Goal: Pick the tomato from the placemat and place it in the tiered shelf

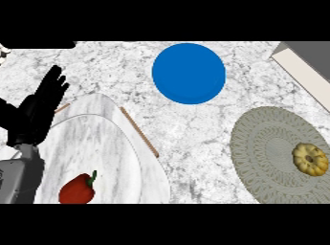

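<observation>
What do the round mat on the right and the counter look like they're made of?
The round placemat looks woven, like fabric or fibre, matte grey-green: concentric ringed patterns run across it. The counter looks like polished stone, perhaps marble or granite: white with grey mottled veining. Neither can be told for certain from its look alone.

head view | steeply down on counter (pixel 195 129) | left forearm enters from lower edge
</observation>
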